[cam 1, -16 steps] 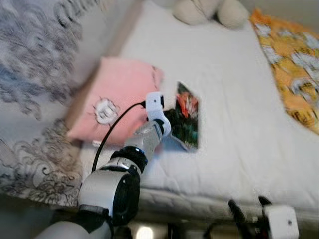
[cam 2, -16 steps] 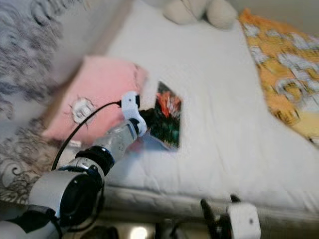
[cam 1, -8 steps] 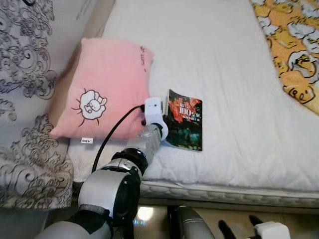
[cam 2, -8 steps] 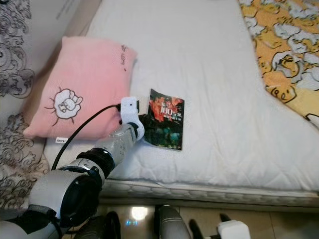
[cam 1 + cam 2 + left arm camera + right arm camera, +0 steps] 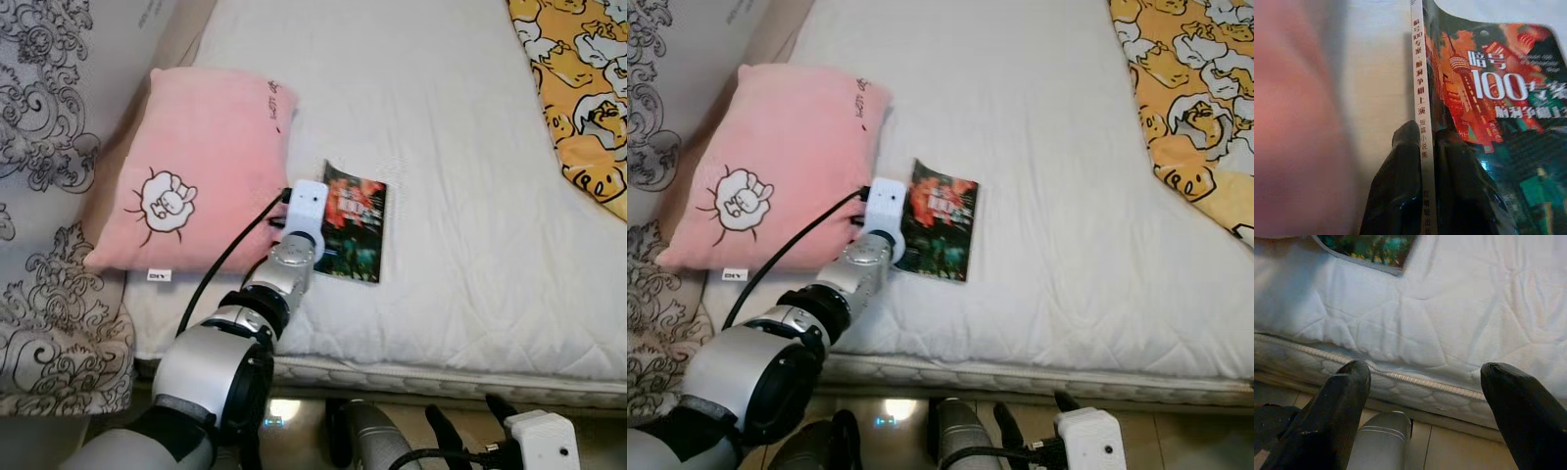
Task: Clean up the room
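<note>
The left arm is stretched out over the edge of the bed with the white quilted mattress (image 5: pixel 470 196), and the left gripper (image 5: pixel 1422 147) has its jaws closed on the spine of a thin paperback book with a dark red-and-green cover and white lettering (image 5: pixel 355 233); from the wrist view one black finger (image 5: pixel 1398 186) sits on the bare side of the spine and the other lies over the printed cover, with the narrow white spine pinched between them. The book is held tilted, its spine edge raised off the mattress near the bed's front edge, just beside a soft pink pillow with a white cartoon figure stitched on it (image 5: pixel 191 186), which rests toward the robot's left. A black cable (image 5: pixel 220 274) runs back from the white wrist housing along the silver forearm. Further across the bed, on the robot's right, an orange blanket printed with pale cartoon characters (image 5: pixel 578 98) covers the far corner, well apart from the book. On the left side hangs a grey fabric with a dark swirling pattern (image 5: pixel 49 313), draped down beside the pillow. The right gripper (image 5: pixel 1422 401) hangs low in front of the bed's side, jaws spread wide with nothing between them, pointing at the piped seam of the mattress and the tiled floor (image 5: pixel 1459 450) below it; a corner of the book shows above it on the mattress top.
</note>
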Available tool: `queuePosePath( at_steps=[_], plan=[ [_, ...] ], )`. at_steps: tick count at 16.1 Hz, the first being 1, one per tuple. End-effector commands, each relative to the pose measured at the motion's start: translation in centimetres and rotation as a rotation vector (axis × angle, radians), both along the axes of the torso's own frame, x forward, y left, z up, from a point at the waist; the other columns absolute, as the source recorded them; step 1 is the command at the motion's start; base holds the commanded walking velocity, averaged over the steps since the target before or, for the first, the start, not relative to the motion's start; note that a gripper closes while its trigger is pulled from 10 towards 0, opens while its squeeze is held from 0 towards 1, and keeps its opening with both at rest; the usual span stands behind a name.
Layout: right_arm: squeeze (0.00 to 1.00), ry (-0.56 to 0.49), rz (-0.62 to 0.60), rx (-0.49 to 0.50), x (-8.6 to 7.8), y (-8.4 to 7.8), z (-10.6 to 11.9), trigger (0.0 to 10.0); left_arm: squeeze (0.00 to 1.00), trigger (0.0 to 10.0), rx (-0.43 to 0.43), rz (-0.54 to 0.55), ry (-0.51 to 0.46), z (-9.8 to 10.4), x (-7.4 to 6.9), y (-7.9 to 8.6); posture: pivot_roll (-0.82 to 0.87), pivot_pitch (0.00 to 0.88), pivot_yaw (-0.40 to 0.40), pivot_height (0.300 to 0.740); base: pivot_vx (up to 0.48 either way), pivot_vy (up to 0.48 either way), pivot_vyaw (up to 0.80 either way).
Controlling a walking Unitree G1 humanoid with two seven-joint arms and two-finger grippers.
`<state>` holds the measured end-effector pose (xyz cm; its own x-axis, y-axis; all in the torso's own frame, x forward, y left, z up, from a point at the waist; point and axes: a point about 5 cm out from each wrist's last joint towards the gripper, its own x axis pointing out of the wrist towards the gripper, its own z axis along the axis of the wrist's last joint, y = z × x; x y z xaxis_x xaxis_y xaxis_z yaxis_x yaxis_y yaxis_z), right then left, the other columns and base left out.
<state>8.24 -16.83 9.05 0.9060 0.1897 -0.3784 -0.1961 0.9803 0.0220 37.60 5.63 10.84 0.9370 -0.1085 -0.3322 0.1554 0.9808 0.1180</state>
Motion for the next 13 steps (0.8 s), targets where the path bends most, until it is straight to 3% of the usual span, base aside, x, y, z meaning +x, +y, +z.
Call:
queuePosePath(
  at_steps=[1,2,3,4,7,8,10,13],
  plan=[
    [0.00,0.037,-0.002,0.004,0.0,-0.1,-0.7,10.0,0.19,10.0,0.045,0.058,0.030,-0.8,-0.2,1.1,-0.31,0.254,-0.093,0.740,0.000,0.000,0.00],
    [0.00,0.037,-0.001,0.008,0.1,0.0,-0.8,10.0,0.19,10.0,0.051,0.062,0.033,-1.0,-0.2,1.3,-0.31,0.253,-0.092,0.740,0.000,0.000,0.00],
    [0.00,0.038,0.012,0.013,0.4,0.1,-1.1,10.0,0.45,10.0,0.056,0.059,0.042,-1.2,-0.3,1.4,-0.30,0.242,-0.089,0.740,0.000,0.000,0.00],
    [0.00,0.037,0.021,0.016,0.8,0.2,-1.3,10.0,1.00,10.0,0.071,0.045,0.039,-1.1,-0.3,1.4,-0.29,0.232,-0.083,0.740,0.000,0.000,0.00],
    [0.00,0.022,0.025,0.016,1.9,0.2,-1.7,10.0,1.00,10.0,0.089,0.050,0.020,-0.4,0.2,1.7,-0.27,0.205,-0.074,0.740,0.000,0.000,0.00],
    [0.00,0.014,0.030,0.016,2.3,0.2,-1.9,10.0,1.00,10.0,0.145,0.046,0.029,-0.5,0.2,2.0,-0.27,0.188,-0.067,0.740,0.000,0.000,0.00],
    [0.00,-0.003,0.037,0.013,3.3,0.2,-2.3,10.0,1.00,10.0,0.174,0.050,0.042,-1.0,0.0,2.5,-0.25,0.136,-0.054,0.740,0.000,0.000,0.00],
    [0.00,-0.050,0.049,0.003,5.6,0.0,-2.8,10.0,1.00,10.0,0.185,0.011,-0.031,0.0,0.6,3.1,-0.19,0.037,-0.027,0.740,0.000,0.000,0.00]
  ],
)
